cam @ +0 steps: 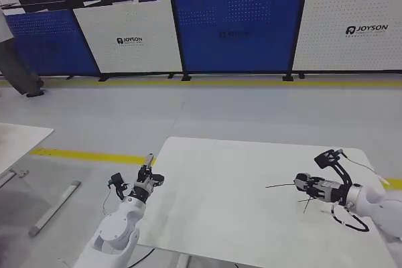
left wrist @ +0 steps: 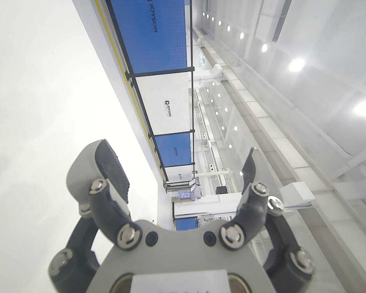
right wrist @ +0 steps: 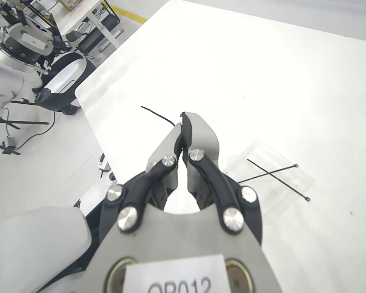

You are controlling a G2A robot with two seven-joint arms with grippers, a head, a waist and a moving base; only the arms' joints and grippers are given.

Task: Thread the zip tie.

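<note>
At the desk's point(right wrist: 231, 62) right side, pinching a thin black zip tie point(right wrist: 158, 115) in the clenched fingers point(right wrist: 201, 135) of the right gripper point(right wrist: 181, 121), with one long end poking out free toward the desk's middle. Hiding the gripped stretch between the pads, so no telling head from tail there. Lying just beside, two spare ties point(right wrist: 274, 177) crossing each other on a clear plastic sleeve point(right wrist: 268, 157).

Judging by looks: handling as feather-light, springy and slick, bending readily yet flicking back. Calling, then, for a firm pinch close to the end being fed, keeping the free length short enough not to wobble.

Sitting well above the desk and tilted downward, right wrist angling inward. Hovering well apart at the desk's left edge, left gripper point(left wrist: 180, 160) pointing about level toward the far partitions, fingers point(left wrist: 109, 166) spreading wide and grasping nothing. Needing, most likely, the left arm crossing over to take the loose end before any threading.
</note>
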